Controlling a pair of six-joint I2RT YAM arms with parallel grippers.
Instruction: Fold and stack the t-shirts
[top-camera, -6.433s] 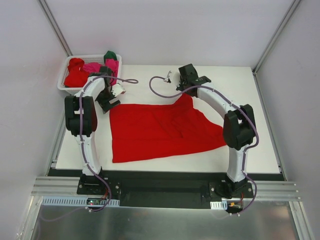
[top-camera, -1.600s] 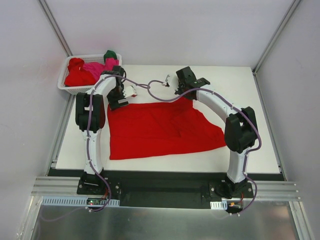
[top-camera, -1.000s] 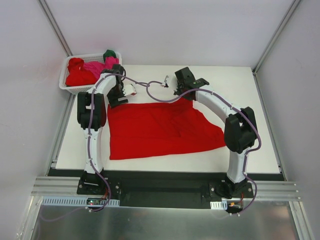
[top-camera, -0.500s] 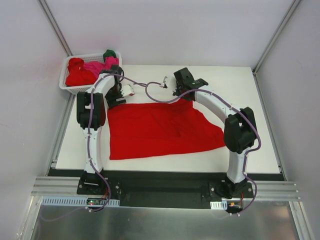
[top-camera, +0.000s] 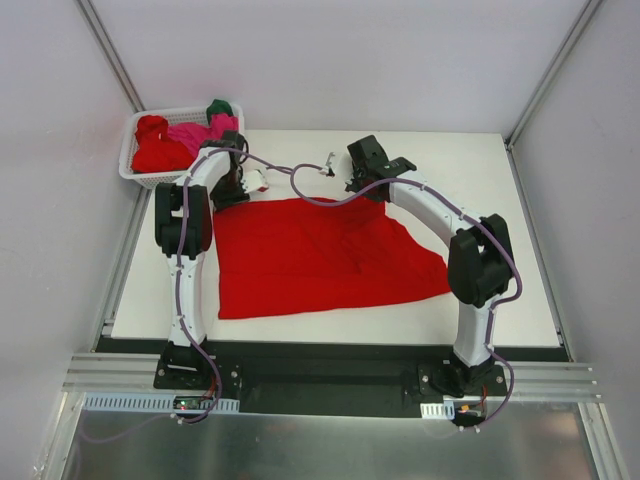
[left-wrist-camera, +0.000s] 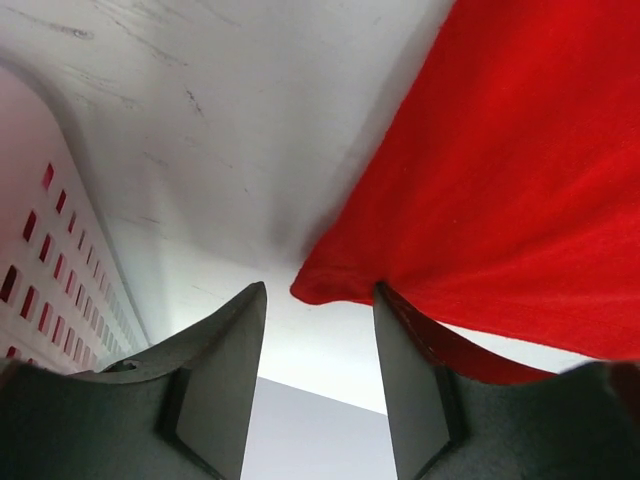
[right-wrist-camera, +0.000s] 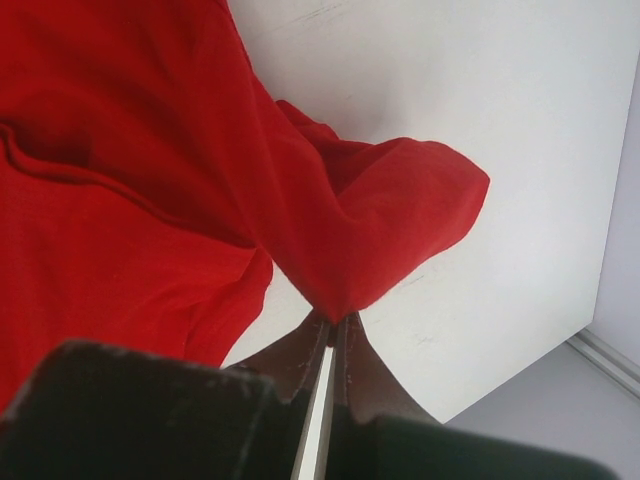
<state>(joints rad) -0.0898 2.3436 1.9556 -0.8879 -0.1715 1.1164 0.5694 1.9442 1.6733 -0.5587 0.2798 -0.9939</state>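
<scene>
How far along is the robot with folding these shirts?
Early. Done: one bright red cloth t-shirt lies spread on the white table. In hand: the right hand is shut on one far corner; the left hand, open, straddles the other. Left: no fold or stack yet, and more shirts wait in the white lattice basket.

T-shirt (top-camera: 320, 255) on table (top-camera: 480, 165), basket (top-camera: 140, 178) far-left.
</scene>
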